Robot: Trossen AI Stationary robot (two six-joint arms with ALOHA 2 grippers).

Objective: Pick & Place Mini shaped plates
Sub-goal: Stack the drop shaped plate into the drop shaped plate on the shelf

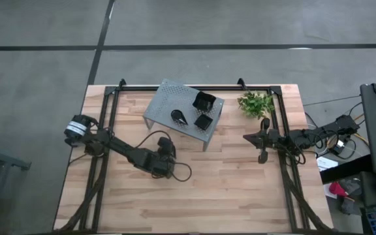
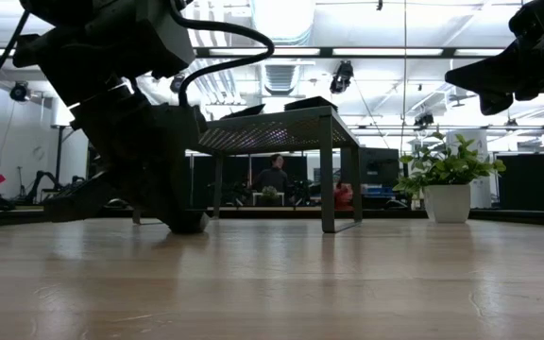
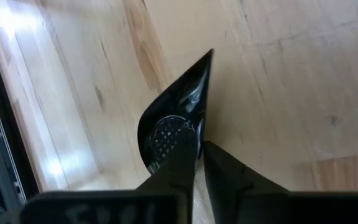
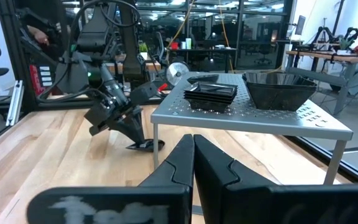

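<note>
Left wrist view puts the closest fact first: the left gripper (image 3: 199, 140) has its 2 fingers (image 3: 179, 155) nearly together, pinching the rim of a teardrop plate (image 3: 176, 109) that lies low on the table (image 3: 278, 74), its pointed tip aimed away from the fingers. Glossy and dark, this mini plate looks light, rigid and slick, probably hard plastic or glazed ware, so I judge a grip across the rim at the rounded end, with 1 finger inside the bowl, safer than anything at the thin tip, which could twist out. From the high view, the left arm reaches in from the table's left edge, elbow low, wrist bent down toward the wood in front of the grey shelf (image 1: 168, 98). Beyond the fingers, on that shelf, sit another teardrop plate (image 1: 179, 117), a stack of small square plates (image 1: 203, 121) and a taller stack of dishes (image 1: 204, 100). Farther off, the right gripper (image 1: 262, 157) waits raised beside the plant (image 1: 256, 103), its fingers pressed together and holding nothing.
</note>
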